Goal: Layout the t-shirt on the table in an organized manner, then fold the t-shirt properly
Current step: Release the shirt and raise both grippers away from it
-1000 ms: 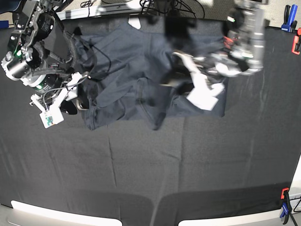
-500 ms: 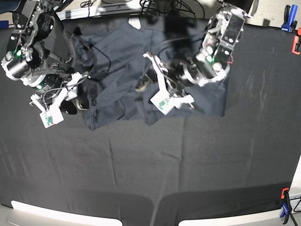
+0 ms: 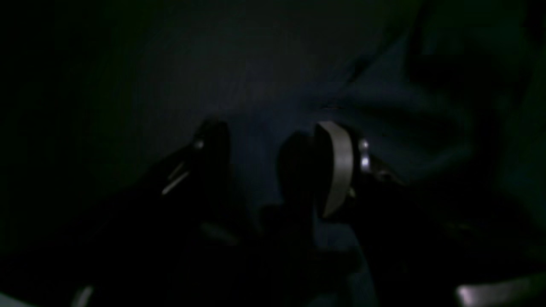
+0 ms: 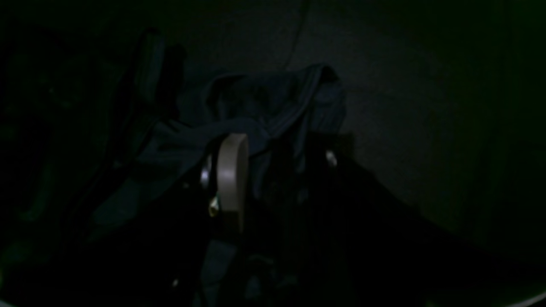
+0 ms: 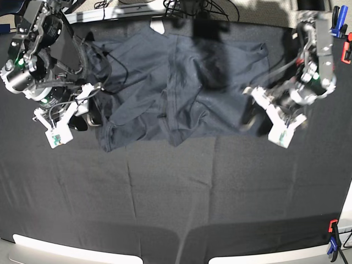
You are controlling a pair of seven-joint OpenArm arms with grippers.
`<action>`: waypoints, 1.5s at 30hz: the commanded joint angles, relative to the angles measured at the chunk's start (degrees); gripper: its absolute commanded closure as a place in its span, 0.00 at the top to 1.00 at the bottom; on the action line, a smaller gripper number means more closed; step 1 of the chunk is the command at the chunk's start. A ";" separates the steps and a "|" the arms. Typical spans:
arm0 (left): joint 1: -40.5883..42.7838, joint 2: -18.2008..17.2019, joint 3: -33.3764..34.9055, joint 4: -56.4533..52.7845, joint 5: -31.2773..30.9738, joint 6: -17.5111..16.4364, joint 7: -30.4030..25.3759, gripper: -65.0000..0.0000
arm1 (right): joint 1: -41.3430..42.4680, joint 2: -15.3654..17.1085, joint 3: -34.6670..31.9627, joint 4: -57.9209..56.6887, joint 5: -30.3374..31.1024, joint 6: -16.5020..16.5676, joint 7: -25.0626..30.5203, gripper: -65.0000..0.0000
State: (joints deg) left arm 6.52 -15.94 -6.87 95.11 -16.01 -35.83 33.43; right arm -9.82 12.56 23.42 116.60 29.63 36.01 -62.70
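Navy-charcoal cotton, faintly bluish, is spread rumpled across the far half of the table (image 5: 220, 187): the t-shirt (image 5: 181, 82) lies mostly flat but with long ridges running down its middle and a bunched, folded-over patch along its near hem. A small pale tab shows at its far edge.

My right gripper (image 5: 88, 113) sits at the shirt's edge on the base view's left. In my right wrist view its fingers (image 4: 232, 179) stand partly apart with a bunch of the blue cloth gathered up between and just ahead of them; I cannot tell whether they truly pinch it.

My left gripper (image 5: 258, 118) is at the shirt's opposite edge, its jaws partly open, with only flat dark fabric seen between them and nothing held.
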 commanded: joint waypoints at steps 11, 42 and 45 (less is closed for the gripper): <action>-2.05 -0.76 -0.15 -7.28 12.48 9.88 -6.34 0.45 | 0.61 0.61 0.24 0.98 1.05 -0.09 0.96 0.34; 20.31 -9.46 -1.60 13.62 -13.44 -3.89 0.13 0.45 | 0.61 0.59 0.24 0.98 2.82 -0.07 3.34 0.34; 20.31 -9.49 4.15 13.51 -5.66 -3.82 1.31 0.45 | 0.61 0.61 0.24 0.98 2.71 -0.07 3.32 0.34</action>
State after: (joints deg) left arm 26.94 -24.80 -2.15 107.72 -20.18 -39.31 36.10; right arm -9.85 12.56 23.42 116.60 31.51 36.01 -61.12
